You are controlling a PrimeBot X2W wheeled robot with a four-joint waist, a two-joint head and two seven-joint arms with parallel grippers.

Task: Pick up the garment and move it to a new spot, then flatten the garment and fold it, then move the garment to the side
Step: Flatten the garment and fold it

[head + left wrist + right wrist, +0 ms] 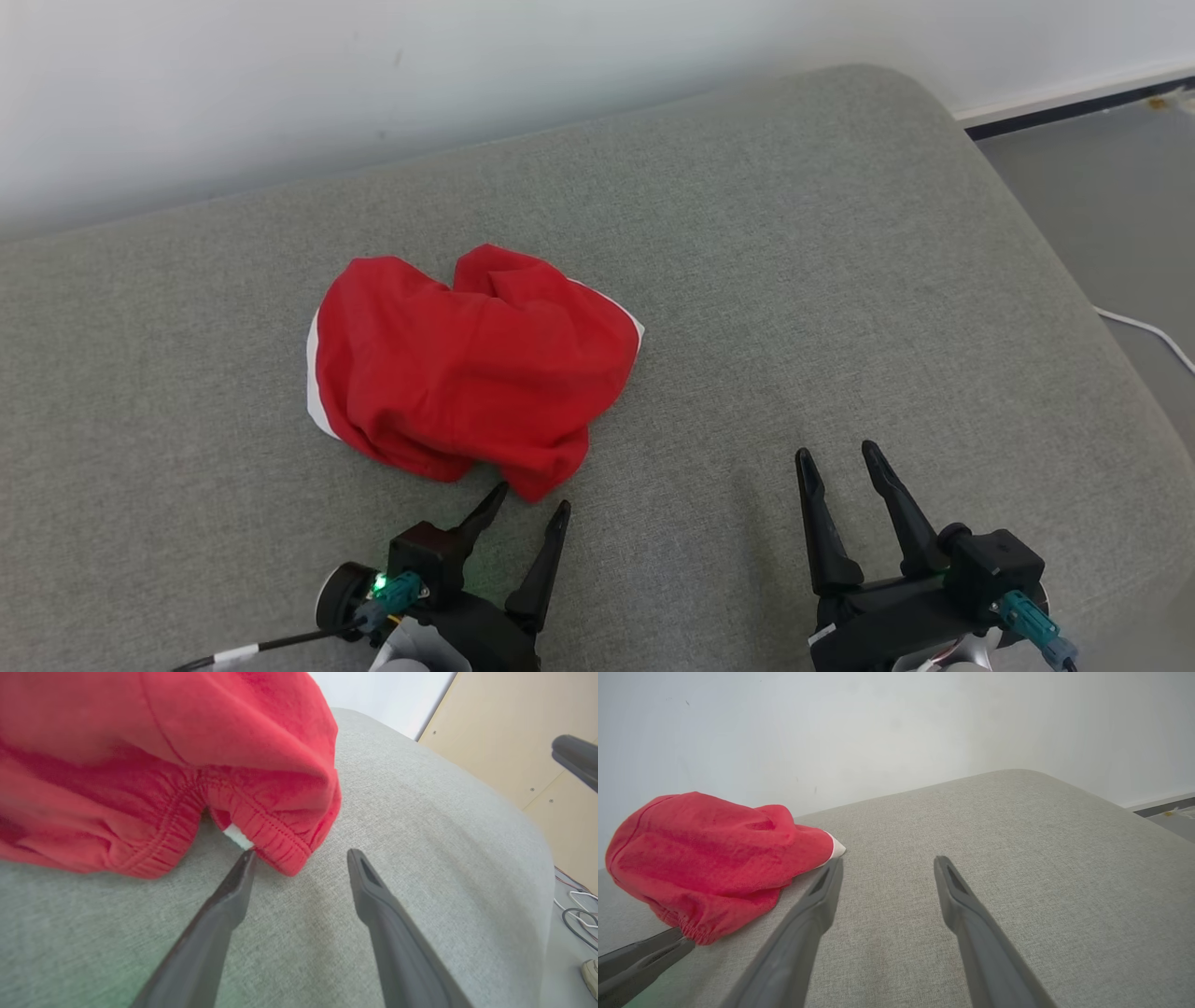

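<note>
On the grey cushion (840, 280), red garment (467, 364) is lying crumpled near centre. Left gripper (534, 496) is hovering released just beside its 6 o'clock hem (280, 854); right gripper (836, 450) is hanging released, apart at 4 o'clock. Soft, light, floppy, likely; elastic hem is offering the surest pinch.

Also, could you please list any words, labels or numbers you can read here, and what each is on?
None can be read.
The white patch peeking from the red garment shows no print.
The white band on the cable is too small to read.
</note>
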